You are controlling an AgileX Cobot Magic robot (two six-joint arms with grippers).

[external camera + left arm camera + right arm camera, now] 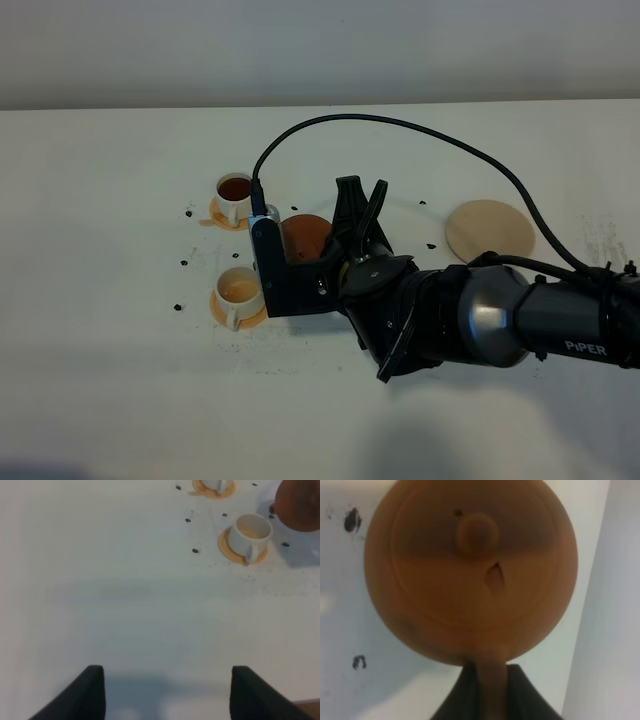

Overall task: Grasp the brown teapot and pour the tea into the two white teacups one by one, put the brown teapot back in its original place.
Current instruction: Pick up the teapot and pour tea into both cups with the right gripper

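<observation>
1. White table (120, 400), pale wall behind; exterior high. Right arm (520, 320) reaches across from the right, wrist rolled, forearm low. Brown teapot (305, 238) sits at its tip, just beside the two white teacups (234, 190), well apart from the beige coaster (490, 228). The far cup (236, 188) holds dark tea; the near cup (240, 288) looks pale and barely filled, so the second pour is likely in hand.
2. Left wrist: left gripper (167, 695) gapes wide with nothing between its tips, over bare table. The near cup is on its saucer (225, 547); the teapot is at the frame edge, seemingly lifted.
3. Right wrist: right gripper (489, 690) is clamped tight on the teapot's stubby handle (490, 665), lid knob (476, 532) facing the camera. Judgement: the clay pot is rigid, brittle and smooth; tea inside shifts its weight; a loose lid may slide when tipped. The handle is the right hold, squeezed close to the body.
</observation>
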